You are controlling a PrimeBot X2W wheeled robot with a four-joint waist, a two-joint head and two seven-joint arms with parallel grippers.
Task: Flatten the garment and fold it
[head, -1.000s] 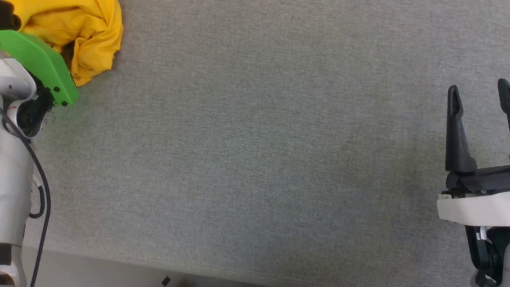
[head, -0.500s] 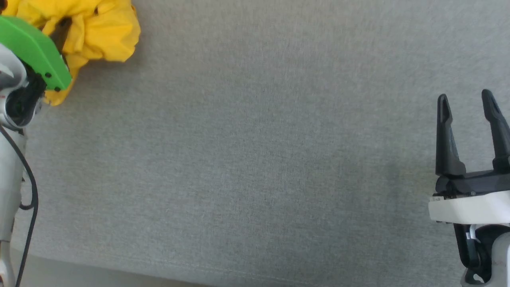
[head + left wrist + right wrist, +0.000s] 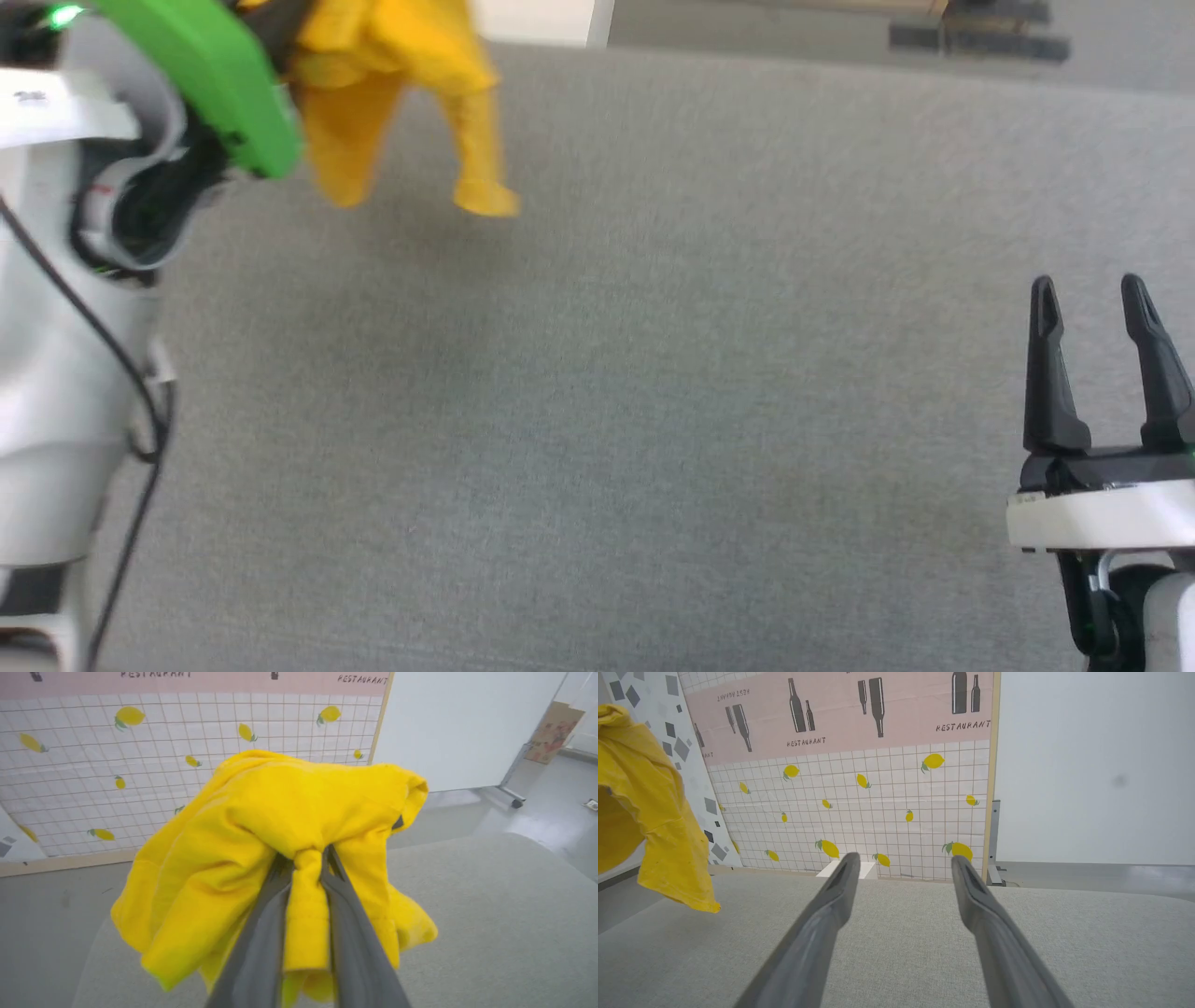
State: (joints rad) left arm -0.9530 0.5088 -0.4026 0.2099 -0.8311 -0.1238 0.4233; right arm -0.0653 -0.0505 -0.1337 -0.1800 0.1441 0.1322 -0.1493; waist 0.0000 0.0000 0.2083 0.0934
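Left jaws: clamped on the garment [image 3: 280,826]. A rolled fold of the yellow cloth is pinched between my two left fingers [image 3: 261,952], close to their tips. The rest of the cloth bunches over and around them.

Garment position: in the head view it hangs at the upper left, just beside the green cover [image 3: 205,75] on my left wrist. It is lifted off the bench [image 3: 653,420]. Two loose ends dangle downward, and a faint shadow lies on the grey surface beneath them.

Right jaws: apart, nothing between them. My right fingers [image 3: 1050,373] stand at the lower right of the head view, pointing up that view, over the bench and well apart from the garment.

In the right wrist view the garment hangs at the left edge, its lowest corner just above the bench. Beyond the far edge of the bench stand a lemon-print tiled panel [image 3: 878,802] and a plain white panel [image 3: 1087,765].
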